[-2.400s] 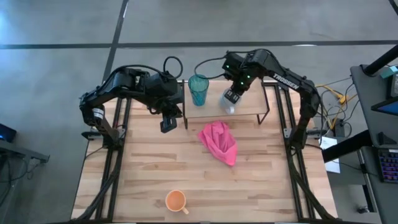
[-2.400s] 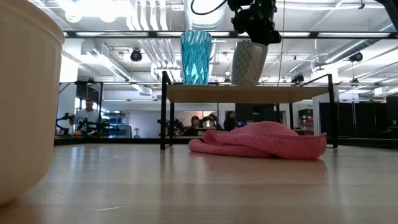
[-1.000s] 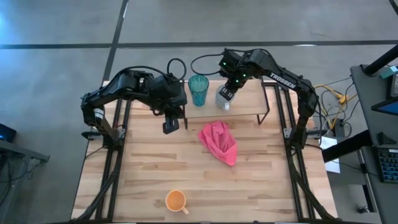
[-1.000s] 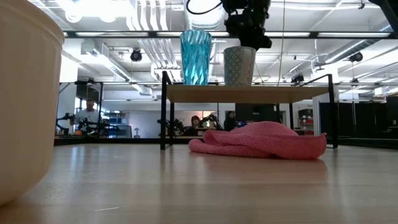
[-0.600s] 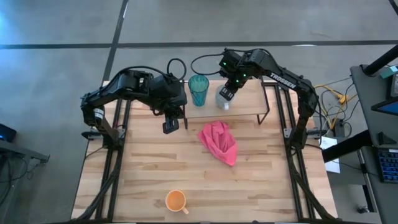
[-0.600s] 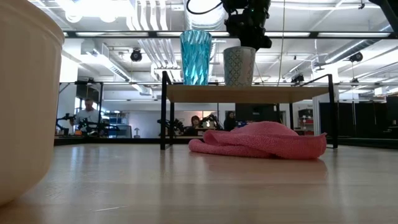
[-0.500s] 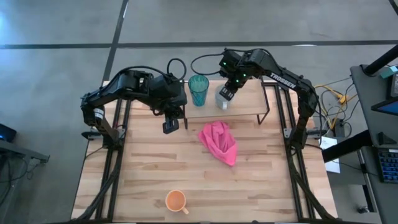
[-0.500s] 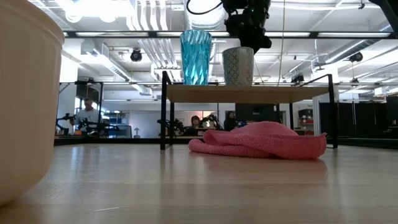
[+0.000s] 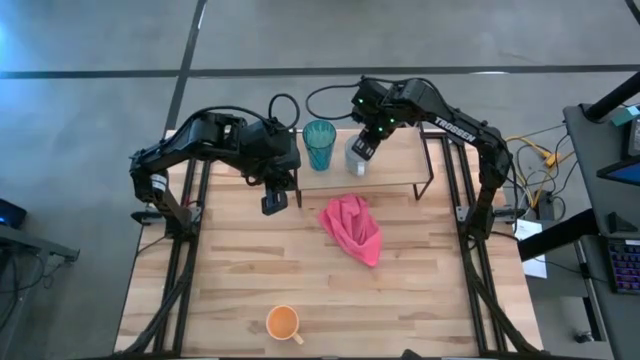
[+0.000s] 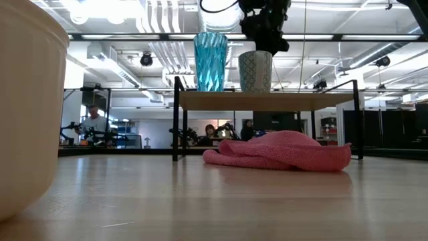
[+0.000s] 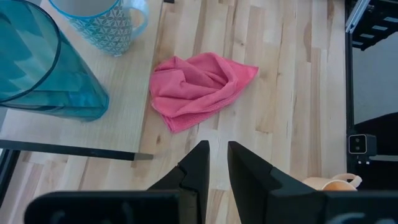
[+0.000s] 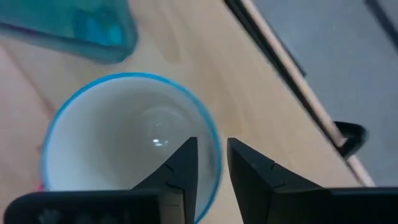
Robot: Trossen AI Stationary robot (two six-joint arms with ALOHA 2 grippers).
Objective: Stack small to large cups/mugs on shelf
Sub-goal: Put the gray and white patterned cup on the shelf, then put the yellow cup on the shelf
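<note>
The teal tumbler point(image 9: 319, 143) point(image 10: 210, 61) point(image 11: 43, 68) stands upright on the shelf point(image 9: 400, 172) point(image 10: 267, 100). Just to its right stands the white mug point(image 9: 355, 162) point(image 10: 256, 71) point(image 11: 102, 25) point(image 12: 124, 143), patterned blue, with my right gripper point(image 9: 362, 148) point(image 12: 211, 162) on top of it, part open around its rim. The orange mug point(image 9: 284, 322) point(image 11: 336, 182) sits by the table's near edge. My left gripper point(image 9: 270, 203) point(image 11: 217, 162) hangs over the table left of the shelf, shut to a narrow slit, holding nothing. My right gripper has let go of the white mug, one finger still inside the mug and one outside. The fingers come from above, pointing down. The mug is upright with its base on the shelf board point(image 10: 256, 92).
A crumpled pink cloth point(image 9: 352, 228) point(image 10: 281, 150) point(image 11: 199, 90) lies on the table just in front of the shelf. The shelf's black legs point(image 10: 177, 120) stand at its corners. Bare tabletop point(image 9: 200, 280) stretches toward the near edge around the orange mug.
My right gripper brought the white mug from a tilted, lifted pose over the shelf's middle leftward toward the tumbler and set it upright on the board. In the last second it has stayed almost still, with the fingers remaining either side of the rim.
</note>
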